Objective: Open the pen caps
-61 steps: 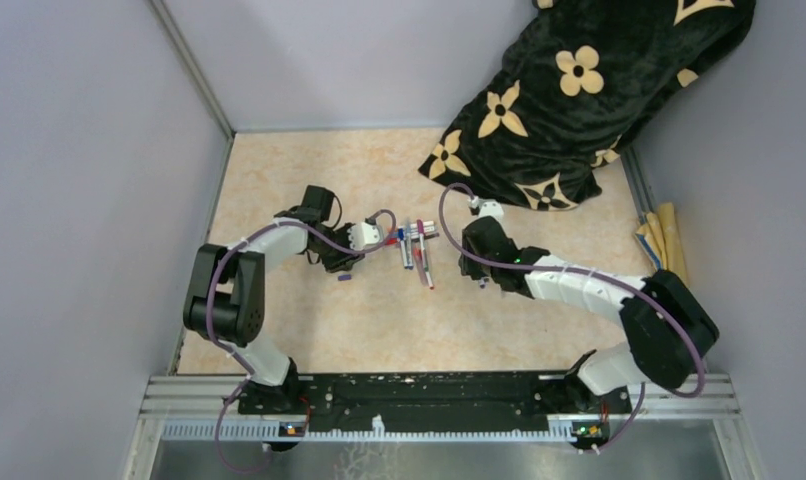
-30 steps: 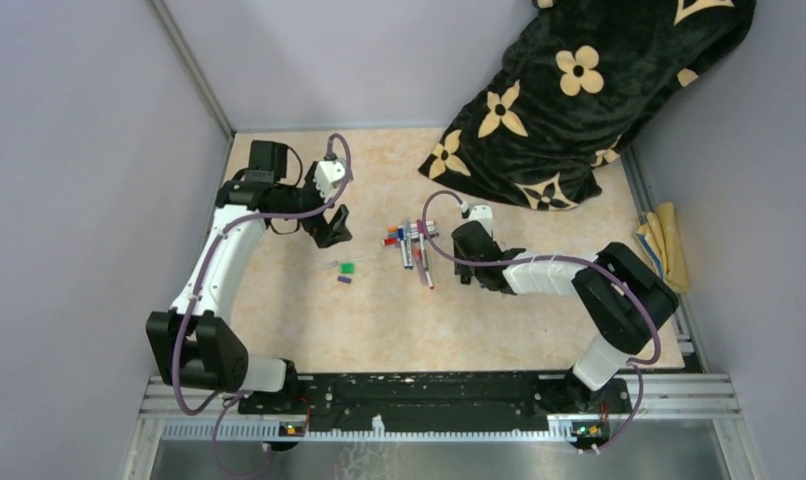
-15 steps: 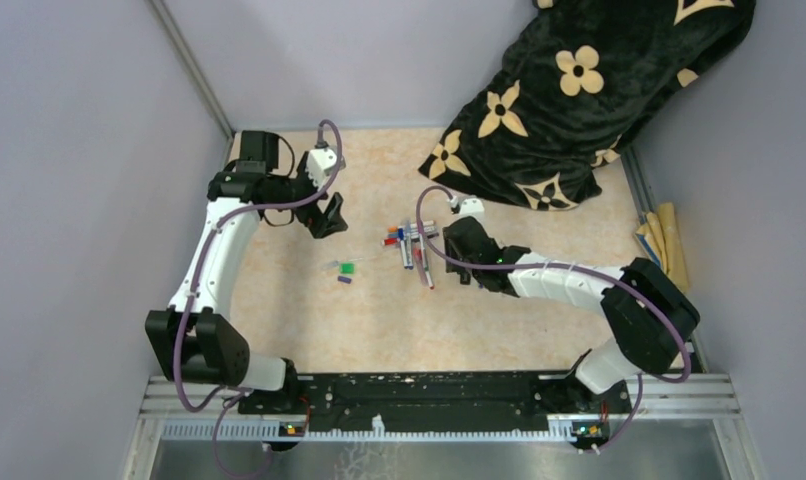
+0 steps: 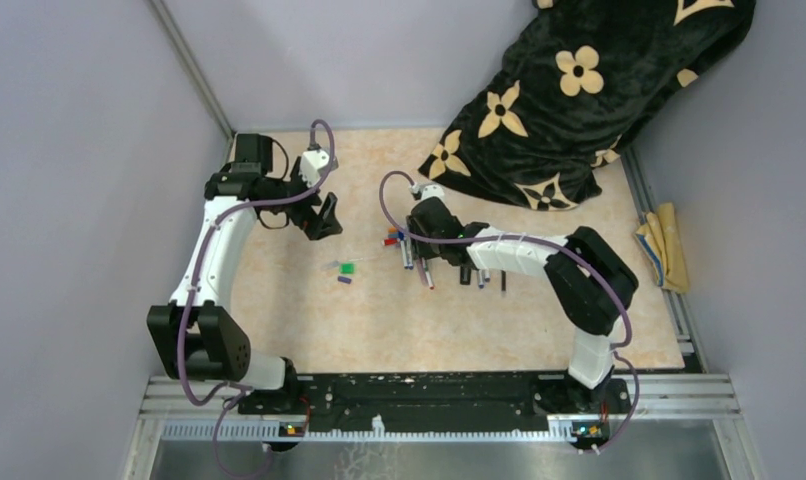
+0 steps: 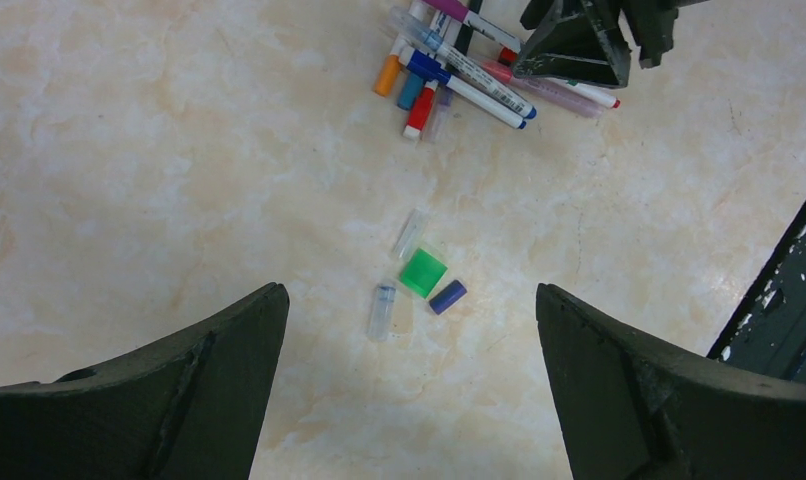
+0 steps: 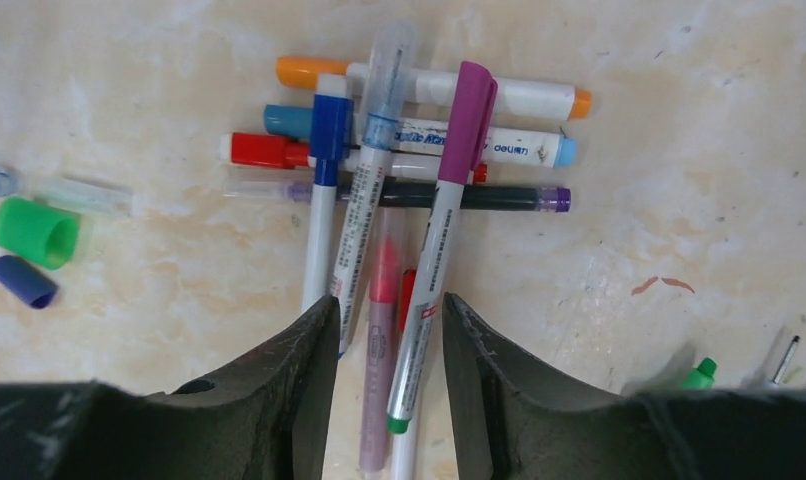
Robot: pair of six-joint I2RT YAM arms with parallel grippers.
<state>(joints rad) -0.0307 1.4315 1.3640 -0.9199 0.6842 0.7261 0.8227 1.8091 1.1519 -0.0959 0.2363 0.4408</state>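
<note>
The left gripper (image 5: 409, 298) hangs wide open and empty. Between its fingers, a green cap (image 5: 422, 272) and a blue cap (image 5: 447, 296) lie loose on the table (image 5: 129, 150), with the pens (image 5: 459, 75) well ahead. The right gripper (image 6: 389, 300) is parted narrowly over that pile and clamps nothing. A purple-capped pen (image 6: 449, 230) and a pink pen (image 6: 379, 340) run through its gap.

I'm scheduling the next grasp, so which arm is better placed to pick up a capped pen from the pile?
Right. The right gripper, open, hangs directly over the pen pile, fingers straddling the purple-capped pen. The left gripper is open too but off to the side.
</note>
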